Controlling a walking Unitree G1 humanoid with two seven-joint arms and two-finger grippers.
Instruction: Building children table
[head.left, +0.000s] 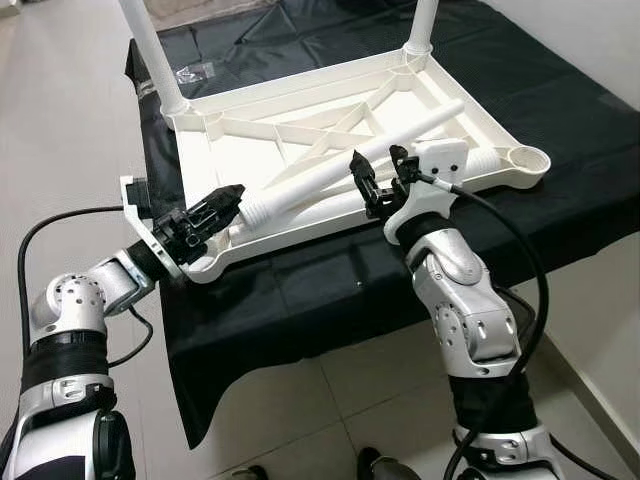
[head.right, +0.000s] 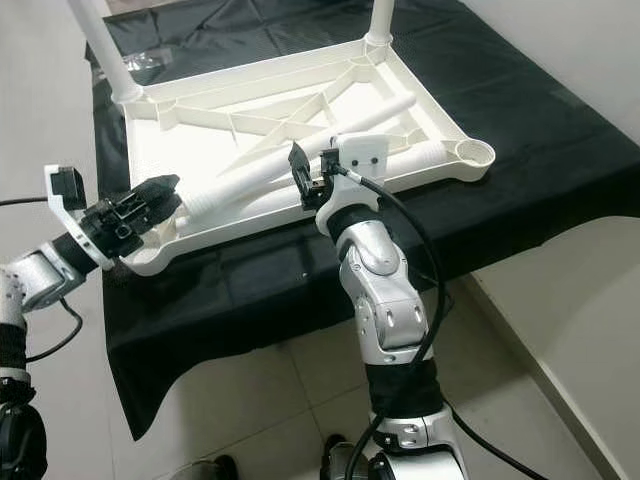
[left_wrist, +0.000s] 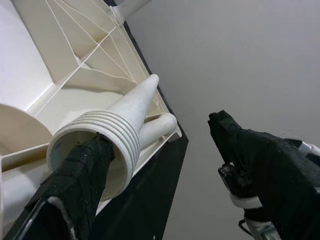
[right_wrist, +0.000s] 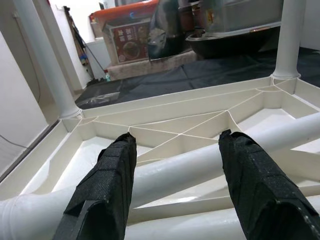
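On the black cloth (head.left: 560, 110) sits the white tabletop (head.left: 300, 110), upside down, ribbed underside facing up, one corner lying just inside the cloth's left edge. Two legs are already standing in the far corner sockets: far-left leg (head.left: 150, 45) and far-right leg (head.left: 425, 20), both upright. Near-right socket (head.left: 527, 158) is bare. A loose leg (head.left: 350, 150) lies diagonally across the ribs, tapered tip toward the far right, threaded end (head.left: 258, 208) toward the near-left corner. A second loose leg (left_wrist: 159, 125) lies beside it (seen best from the left wrist). Left gripper (head.left: 215, 205) is at the threaded end: fingers apart, one finger (left_wrist: 82, 175) poked inside the hollow mouth of the leg, the other finger (left_wrist: 260, 160) out in free air, well apart from the leg, so not clamped on anything. Right gripper (head.left: 378, 180) is over the middle of the same leg, fingers apart and straddling it; the right wrist view shows left-hand finger (right_wrist: 107, 185) and right-hand finger (right_wrist: 255, 175) on either side with the leg running across between them; contact can't be confirmed. A small clear bag (head.left: 195, 72) lies on the cloth behind the tabletop's far-left corner. Tiled floor (head.left: 70, 130) around the cloth. Clutter of boxes (right_wrist: 130, 40) in the background of the right wrist view.
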